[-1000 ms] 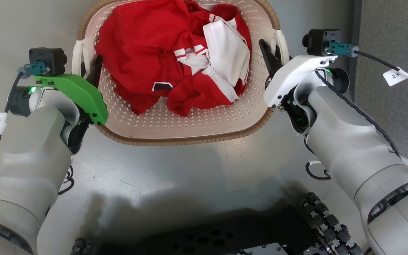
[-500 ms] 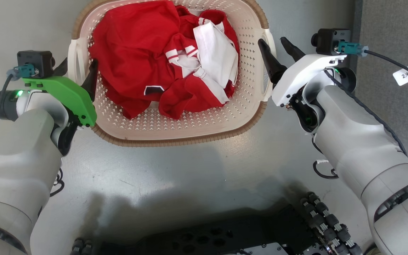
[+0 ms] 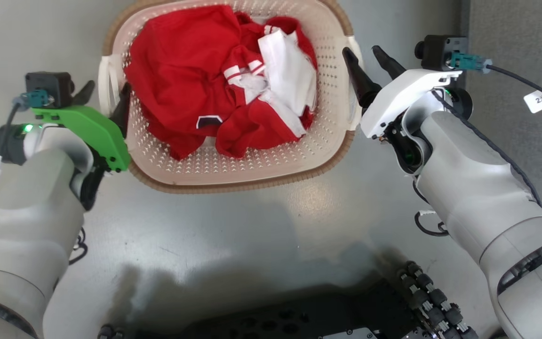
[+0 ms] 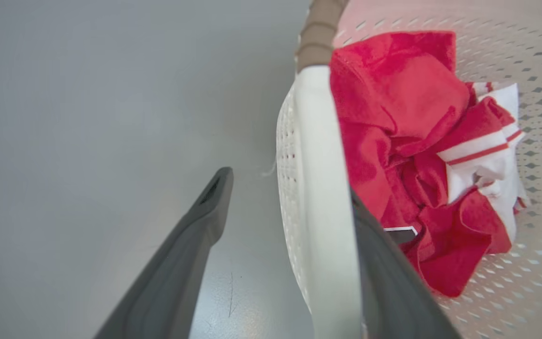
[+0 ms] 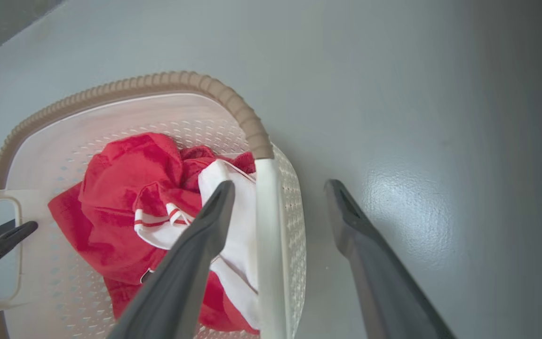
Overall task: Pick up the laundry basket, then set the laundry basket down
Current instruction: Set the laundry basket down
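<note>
Broadly, we see the grey floor with the laundry basket standing on it, just ahead of our base and between our two arms. It holds a crumpled heap of red and white clothes. As far as we can judge, the basket rests on the floor under its own weight and nothing is carrying it. So it is either waiting to be lifted or already put back. We cannot tell which from how things lie. If the lift is not yet done, both sides need to close on the handles before raising together.

The left end effector is spread wide and straddles the left handle. Its inner finger lies against the handle's inside face, while the outer finger stands apart over bare floor. It pinches nothing.

The right end effector is likewise spread around the right handle. Its inner finger sits inside the basket just beside the white cloth, and its outer finger is clear on the outside — no grip there either.
</note>
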